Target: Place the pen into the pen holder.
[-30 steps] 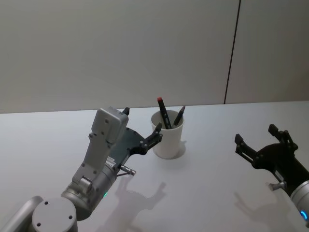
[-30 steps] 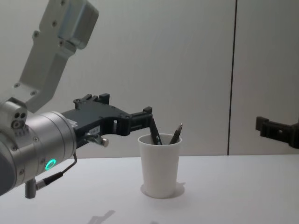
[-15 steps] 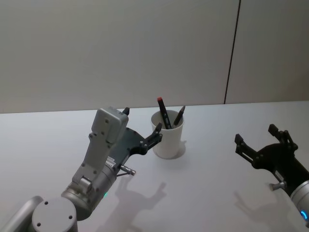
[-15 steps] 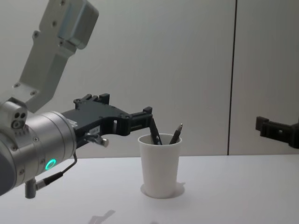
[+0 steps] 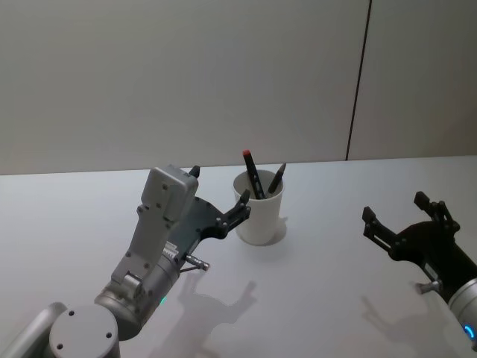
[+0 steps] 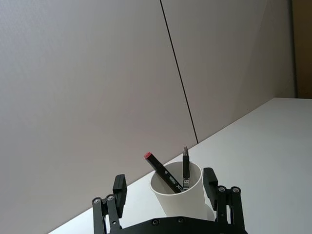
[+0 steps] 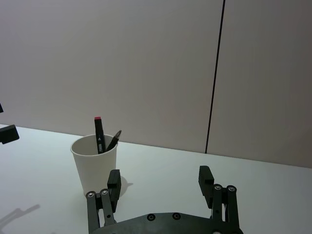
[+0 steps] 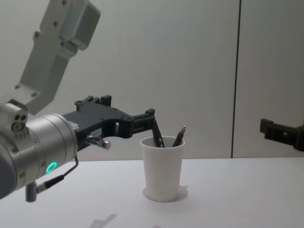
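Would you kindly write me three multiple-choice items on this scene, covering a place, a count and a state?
1. Where is the red-ended pen?
A. Inside the pen holder
B. Lying beside it
C. Lying behind it

2. How many pens does the pen holder hold?
A. One
B. Two
C. Four

3. How is the left tool?
A. Shut on a pen
B. Shut on the holder
C. Open and empty

Key: 1 A, it leans inside the rim. 2 B, it and a dark pen stick out. 3 C, it is spread wide, gripping nothing.
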Motion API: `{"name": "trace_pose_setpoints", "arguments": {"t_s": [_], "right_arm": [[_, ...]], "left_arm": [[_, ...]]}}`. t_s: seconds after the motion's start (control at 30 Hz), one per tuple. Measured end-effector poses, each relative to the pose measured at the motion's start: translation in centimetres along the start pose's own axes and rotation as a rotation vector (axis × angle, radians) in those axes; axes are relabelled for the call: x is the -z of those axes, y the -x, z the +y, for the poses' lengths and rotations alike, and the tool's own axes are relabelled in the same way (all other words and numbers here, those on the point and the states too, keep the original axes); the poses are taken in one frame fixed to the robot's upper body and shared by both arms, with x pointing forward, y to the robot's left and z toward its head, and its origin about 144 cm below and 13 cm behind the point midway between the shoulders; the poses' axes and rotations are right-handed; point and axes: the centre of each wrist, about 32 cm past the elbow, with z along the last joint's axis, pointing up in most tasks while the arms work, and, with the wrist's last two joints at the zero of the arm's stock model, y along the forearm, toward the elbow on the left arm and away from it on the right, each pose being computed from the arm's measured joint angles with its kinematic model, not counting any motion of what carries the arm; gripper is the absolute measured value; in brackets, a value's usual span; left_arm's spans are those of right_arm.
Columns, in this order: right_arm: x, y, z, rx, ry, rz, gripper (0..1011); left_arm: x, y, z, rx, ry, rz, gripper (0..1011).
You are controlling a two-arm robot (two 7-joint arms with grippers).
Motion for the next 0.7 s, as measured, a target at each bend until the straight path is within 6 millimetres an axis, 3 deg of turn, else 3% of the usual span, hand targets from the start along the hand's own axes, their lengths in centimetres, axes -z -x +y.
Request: {"name": "trace_pose_setpoints", "arguments": {"t_s": [0.7], "right_arm": [[0.00, 0.00, 0.00, 0.000, 0.000, 0.000, 1001]], "left_arm": [[0.00, 0.00, 0.00, 0.000, 0.000, 0.000, 1003]]}}
